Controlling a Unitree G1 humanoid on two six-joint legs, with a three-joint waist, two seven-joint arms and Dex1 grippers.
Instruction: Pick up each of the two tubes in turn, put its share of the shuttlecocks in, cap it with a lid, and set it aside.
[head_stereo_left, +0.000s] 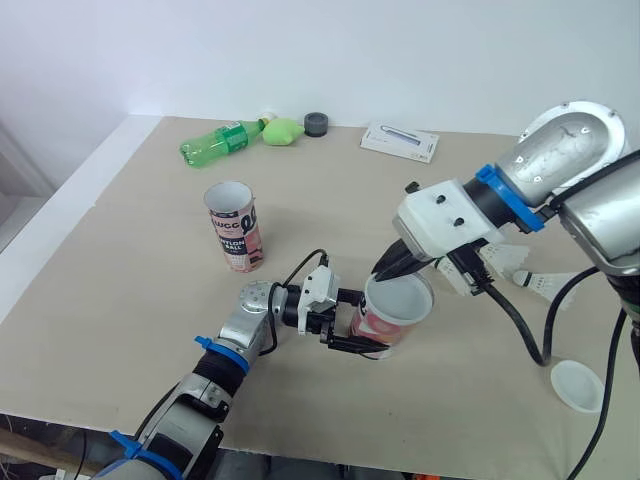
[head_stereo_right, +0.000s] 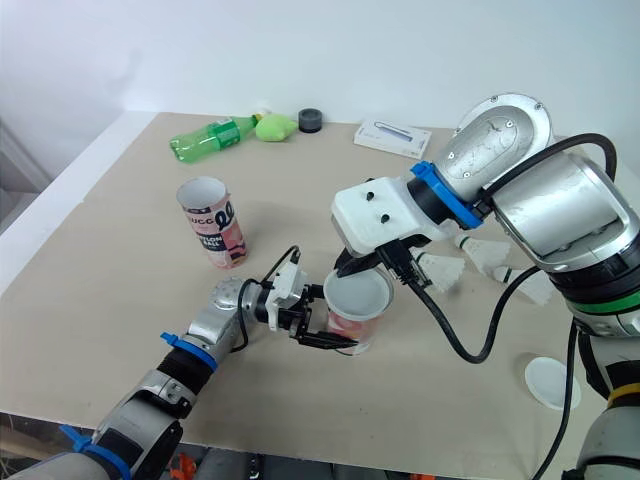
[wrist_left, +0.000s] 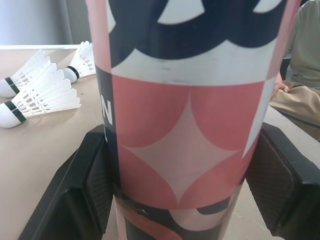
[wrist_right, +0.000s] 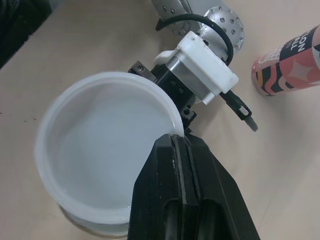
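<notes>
White lid (wrist_right: 95, 160) over tube (wrist_left: 185, 125) mouth, inside hidden, right pincer (wrist_right: 179, 143) pinching rim

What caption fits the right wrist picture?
Right fingers pinch the white lid's rim atop the tube gripped by the left fingers.

Bright even light, soft faint shadows
</notes>
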